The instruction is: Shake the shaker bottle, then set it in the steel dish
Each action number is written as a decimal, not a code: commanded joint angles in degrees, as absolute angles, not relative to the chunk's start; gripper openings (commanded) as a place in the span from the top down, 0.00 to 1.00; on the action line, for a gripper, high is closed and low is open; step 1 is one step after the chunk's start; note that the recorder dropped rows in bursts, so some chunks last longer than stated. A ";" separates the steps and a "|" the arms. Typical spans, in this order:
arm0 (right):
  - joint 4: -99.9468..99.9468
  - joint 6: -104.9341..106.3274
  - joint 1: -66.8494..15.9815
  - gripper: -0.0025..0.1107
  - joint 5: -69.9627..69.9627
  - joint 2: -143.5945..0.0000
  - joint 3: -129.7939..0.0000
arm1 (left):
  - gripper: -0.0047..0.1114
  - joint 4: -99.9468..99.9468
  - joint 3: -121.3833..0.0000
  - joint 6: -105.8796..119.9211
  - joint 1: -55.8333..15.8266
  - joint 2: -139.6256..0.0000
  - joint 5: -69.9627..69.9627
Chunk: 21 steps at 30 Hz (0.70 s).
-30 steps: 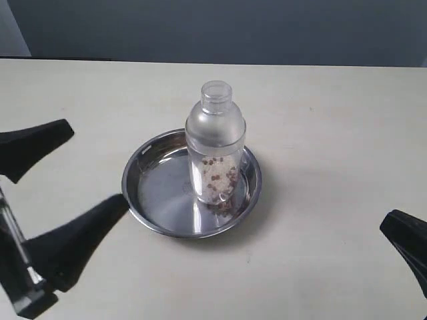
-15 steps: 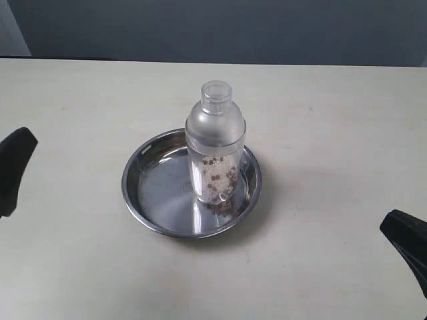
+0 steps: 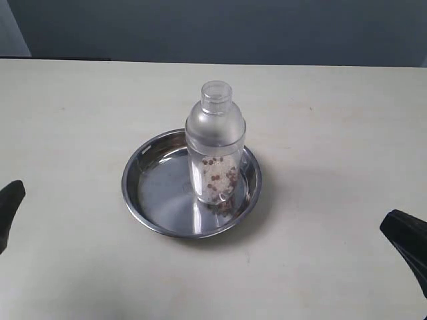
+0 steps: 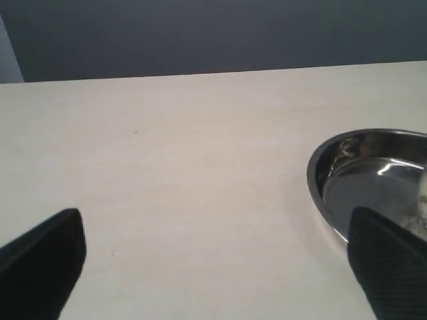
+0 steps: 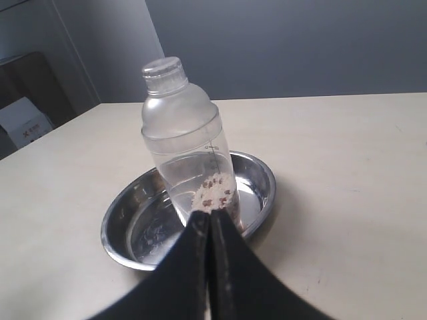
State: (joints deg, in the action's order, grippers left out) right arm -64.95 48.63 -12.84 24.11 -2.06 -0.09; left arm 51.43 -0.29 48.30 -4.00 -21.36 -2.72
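Observation:
The shaker bottle [image 3: 215, 143] stands upright in the steel dish [image 3: 150, 193] at the middle of the table, brown and white granules in its lower part. Nothing touches it. My left gripper [image 4: 217, 267] is open, its fingers wide apart over bare table with the steel dish [image 4: 320, 193] off to one side. Only one of its fingertips [image 3: 9, 199] shows at the exterior view's left edge. My right gripper [image 5: 210, 219] is shut on nothing, short of the shaker bottle [image 5: 183, 140] and the steel dish [image 5: 117, 227]. It sits at the lower right [image 3: 405, 243].
The cream tabletop [image 3: 333, 120] stretches around the dish on all sides. Its far edge meets a dark blue-grey wall [image 3: 233, 30].
My left gripper has drawn back down and to the left, from near the dish to the exterior view's edge. The bottle, dish and right gripper have not moved.

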 commanded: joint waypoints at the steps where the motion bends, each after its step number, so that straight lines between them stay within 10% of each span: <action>1: -64.98 48.84 -12.66 0.99 23.78 -1.85 0.00 | 0.10 46.04 0.00 48.61 0.42 -15.82 7.24; 10: -64.98 48.84 -12.66 0.99 23.63 -1.85 0.00 | 0.10 2.61 0.00 46.02 1.23 -14.11 8.87; 21: -64.98 48.84 -12.66 0.99 23.63 -1.85 0.00 | 0.10 0.52 0.00 49.12 6.41 0.00 13.37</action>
